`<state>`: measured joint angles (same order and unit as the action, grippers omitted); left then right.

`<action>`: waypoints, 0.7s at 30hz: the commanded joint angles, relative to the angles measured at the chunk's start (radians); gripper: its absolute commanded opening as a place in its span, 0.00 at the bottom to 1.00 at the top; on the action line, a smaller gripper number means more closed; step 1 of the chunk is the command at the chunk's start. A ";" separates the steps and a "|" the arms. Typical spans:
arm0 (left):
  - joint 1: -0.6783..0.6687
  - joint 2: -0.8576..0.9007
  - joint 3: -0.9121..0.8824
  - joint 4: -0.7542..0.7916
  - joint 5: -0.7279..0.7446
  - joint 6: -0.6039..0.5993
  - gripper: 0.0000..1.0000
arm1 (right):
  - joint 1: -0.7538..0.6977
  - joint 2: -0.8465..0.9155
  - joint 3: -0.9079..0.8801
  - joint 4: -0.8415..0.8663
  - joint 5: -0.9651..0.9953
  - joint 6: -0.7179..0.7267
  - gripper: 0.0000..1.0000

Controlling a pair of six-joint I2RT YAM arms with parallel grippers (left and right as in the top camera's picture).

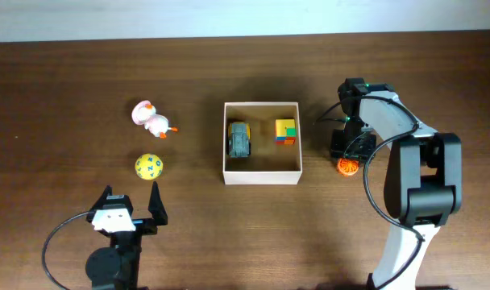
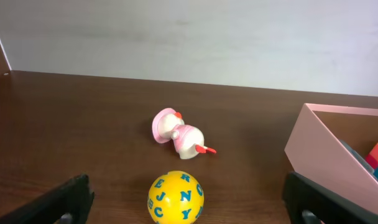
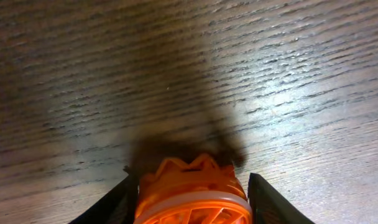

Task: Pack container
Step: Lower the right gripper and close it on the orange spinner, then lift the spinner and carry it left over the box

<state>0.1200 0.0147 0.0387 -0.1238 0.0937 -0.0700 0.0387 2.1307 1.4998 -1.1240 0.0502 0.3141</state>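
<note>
Container [image 1: 261, 176] sits centre of overhead frame, flat on worktop [image 1: 68, 80], mouth up; square, so no long axis, walls parallel w/ frame edges; car [image 1: 239, 140] & colour block [image 1: 285, 130] inside. Looks light, thin stiff card, prob. crushable; best pinched on a wall rim, if moved at all. Right end effector [image 3: 190, 198] hugs orange toy [image 1: 347, 166] right of box; clamped or not, can't tell. Left end effector [image 1: 132, 196] spread wide, holding nothing, below yellow ball [image 2: 175, 198].
</note>
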 commanded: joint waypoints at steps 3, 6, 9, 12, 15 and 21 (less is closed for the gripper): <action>-0.002 -0.009 -0.007 0.003 -0.004 0.019 0.99 | -0.006 0.013 -0.004 0.020 -0.056 -0.018 0.49; -0.002 -0.009 -0.007 0.003 -0.004 0.019 0.99 | -0.006 0.013 0.028 0.010 -0.058 -0.019 0.49; -0.002 -0.009 -0.007 0.003 -0.004 0.019 0.99 | -0.006 0.013 0.079 -0.012 -0.067 -0.029 0.49; -0.002 -0.009 -0.007 0.002 -0.004 0.019 0.99 | -0.006 0.013 0.148 -0.048 -0.070 -0.045 0.49; -0.002 -0.009 -0.007 0.003 -0.004 0.019 0.99 | -0.006 0.013 0.221 -0.083 -0.069 -0.053 0.49; -0.002 -0.009 -0.007 0.003 -0.004 0.019 0.99 | -0.005 0.013 0.409 -0.172 -0.119 -0.109 0.49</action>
<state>0.1200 0.0147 0.0387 -0.1238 0.0937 -0.0700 0.0368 2.1349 1.8256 -1.2778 -0.0250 0.2504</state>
